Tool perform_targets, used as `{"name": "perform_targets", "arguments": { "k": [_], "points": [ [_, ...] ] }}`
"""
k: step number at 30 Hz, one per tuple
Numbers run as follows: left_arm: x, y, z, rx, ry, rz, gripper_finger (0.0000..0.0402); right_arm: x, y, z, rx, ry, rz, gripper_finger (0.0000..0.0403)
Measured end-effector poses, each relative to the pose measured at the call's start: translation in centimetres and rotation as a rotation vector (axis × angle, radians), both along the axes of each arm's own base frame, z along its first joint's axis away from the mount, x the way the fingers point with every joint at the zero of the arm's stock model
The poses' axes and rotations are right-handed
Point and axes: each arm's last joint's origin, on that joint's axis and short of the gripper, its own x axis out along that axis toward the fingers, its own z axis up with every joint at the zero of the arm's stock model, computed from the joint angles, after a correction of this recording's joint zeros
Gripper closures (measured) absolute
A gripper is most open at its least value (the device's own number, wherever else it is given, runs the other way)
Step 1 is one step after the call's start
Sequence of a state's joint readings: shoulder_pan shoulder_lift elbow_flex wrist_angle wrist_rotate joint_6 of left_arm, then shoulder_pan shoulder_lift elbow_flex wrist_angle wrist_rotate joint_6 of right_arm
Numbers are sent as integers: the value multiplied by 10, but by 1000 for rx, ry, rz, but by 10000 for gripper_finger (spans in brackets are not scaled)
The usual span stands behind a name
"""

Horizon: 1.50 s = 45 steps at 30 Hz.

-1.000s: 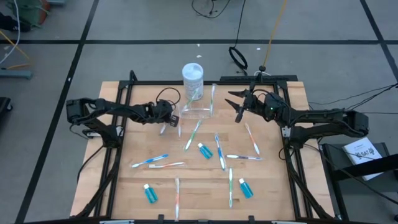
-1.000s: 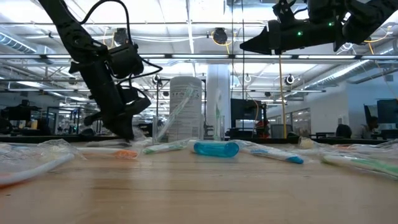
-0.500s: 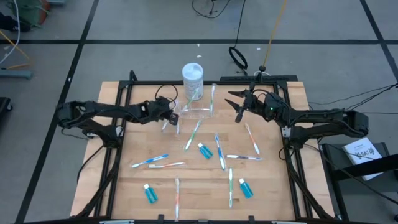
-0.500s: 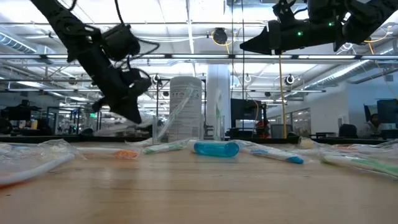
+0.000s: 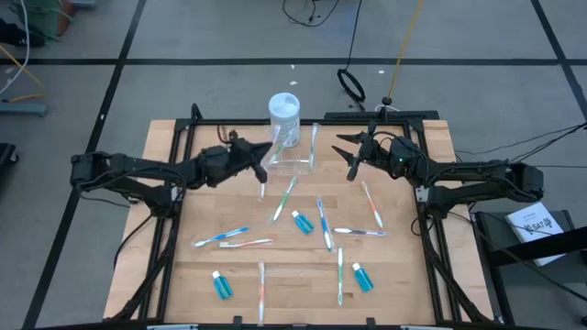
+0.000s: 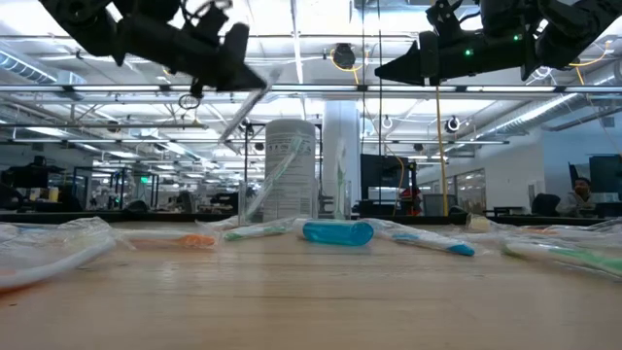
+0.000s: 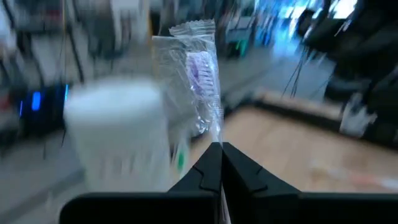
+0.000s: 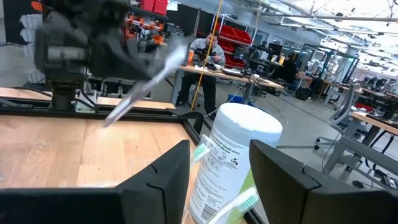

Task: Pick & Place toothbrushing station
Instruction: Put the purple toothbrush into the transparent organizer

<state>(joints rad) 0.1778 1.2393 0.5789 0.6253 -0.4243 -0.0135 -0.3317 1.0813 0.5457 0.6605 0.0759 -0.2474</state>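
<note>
My left gripper (image 5: 260, 156) is raised above the table, just left of the clear toothbrushing station (image 5: 292, 165), and is shut on a plastic-wrapped toothbrush (image 7: 198, 74). The station stands in front of the white lidded jar (image 5: 283, 114), with toothbrushes leaning in it. My right gripper (image 5: 350, 154) hangs open and empty to the station's right, well above the table. In the right wrist view the jar (image 8: 233, 155) is close ahead, and my left arm with the slanting toothbrush (image 8: 146, 78) is beyond it. My left gripper pinches the wrapped toothbrush between its two fingers, on the wrapper below the brush head (image 7: 216, 138). The bristle end sticks out past the fingertips. The brush is lifted clear of the table and slants (image 6: 248, 105), one end lower than the gripper.
Several wrapped toothbrushes (image 5: 323, 223) and small blue toothpaste tubes (image 5: 220, 285) lie scattered over the wooden table's middle and near half. A blue tube (image 6: 337, 231) lies in the middle in the low view. Black frame rails run along both table sides.
My left gripper has risen from the table surface with the wrapped toothbrush and has gone a little toward the jar and station. The toothbrush is now lifted clear and slanting. My right arm has kept still.
</note>
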Motion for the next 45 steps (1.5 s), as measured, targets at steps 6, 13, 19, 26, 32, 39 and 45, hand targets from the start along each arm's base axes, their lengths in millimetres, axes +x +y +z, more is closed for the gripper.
{"name": "perform_targets", "arguments": {
  "k": [6,13,19,26,32,39,45],
  "points": [
    [11,10,1,121,-109,6,392,0,0,0,0,0,0,246],
    [30,30,-37,128,-54,76,392,0,0,0,0,0,-1,246],
    [34,46,-58,177,-3,179,398,0,0,0,0,0,-1,245],
    [37,45,-77,116,114,157,382,0,0,0,0,0,-1,245],
    [39,39,-80,110,141,135,395,0,0,-1,3,7,-1,246],
    [41,30,-84,140,212,99,377,0,0,-1,3,7,0,245],
    [41,26,-92,142,306,105,325,0,0,-1,3,7,-1,245]
  ]
}}
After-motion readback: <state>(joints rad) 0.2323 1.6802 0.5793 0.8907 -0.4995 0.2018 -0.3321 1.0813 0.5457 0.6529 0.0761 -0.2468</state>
